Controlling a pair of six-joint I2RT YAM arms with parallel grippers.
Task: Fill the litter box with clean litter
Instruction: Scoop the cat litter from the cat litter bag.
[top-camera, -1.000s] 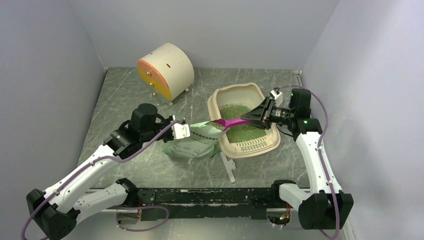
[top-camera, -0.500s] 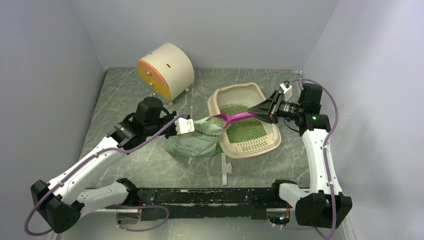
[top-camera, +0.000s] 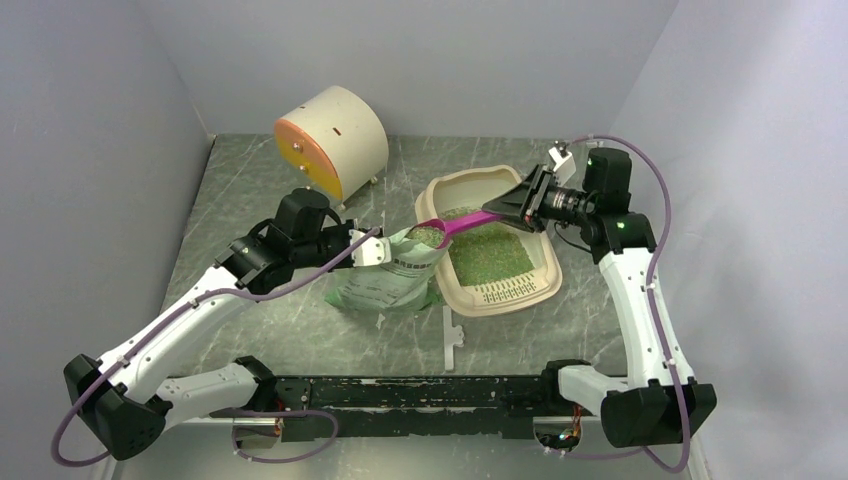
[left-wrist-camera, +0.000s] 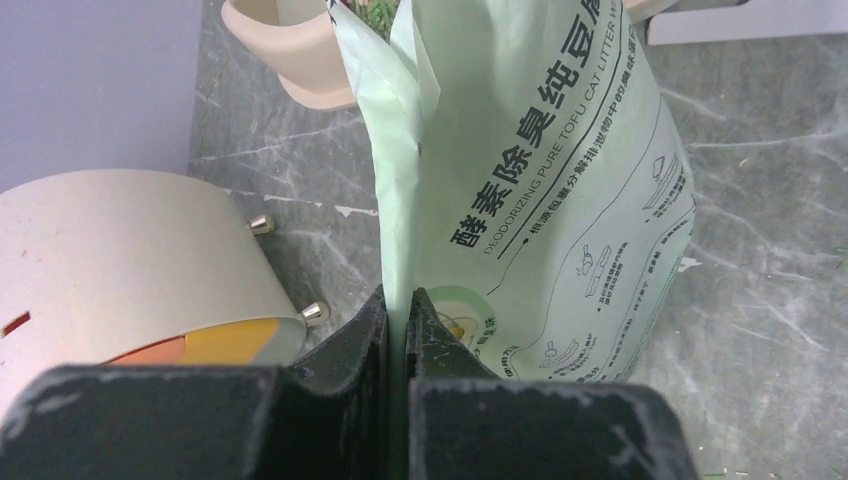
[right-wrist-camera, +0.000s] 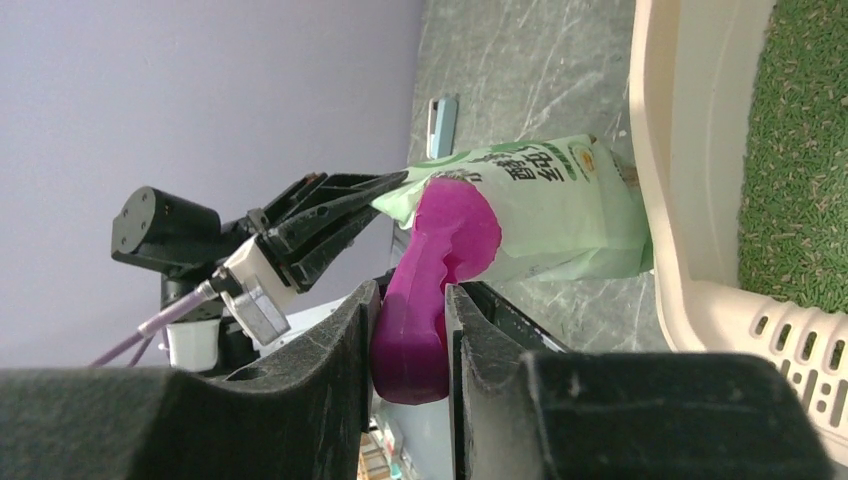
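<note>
The beige litter box (top-camera: 437, 206) lies right of centre with a bed of clean litter (top-camera: 487, 257) in it, also in the right wrist view (right-wrist-camera: 792, 150). My right gripper (top-camera: 520, 206) is shut on the handle of a magenta scoop (top-camera: 468, 222), whose bowl holds green granules above the mouth of the light-green bag (top-camera: 385, 285). The scoop handle (right-wrist-camera: 440, 270) sits between the right gripper's (right-wrist-camera: 408, 300) jaws. My left gripper (top-camera: 373, 246) is shut on the bag's top edge, and the film (left-wrist-camera: 540, 180) is pinched flat in the left gripper (left-wrist-camera: 397, 310).
A cream half-cylinder cabinet (top-camera: 335, 135) with an orange face stands at the back left, close to the left wrist (left-wrist-camera: 120, 260). A white strip (top-camera: 455, 332) lies on the marble table in front of the litter box. Grey walls close in three sides.
The right arm has risen and swung back, lifting the scoop out of the bag with granules in its bowl. The left gripper shifted slightly back, still pinching the bag's edge.
</note>
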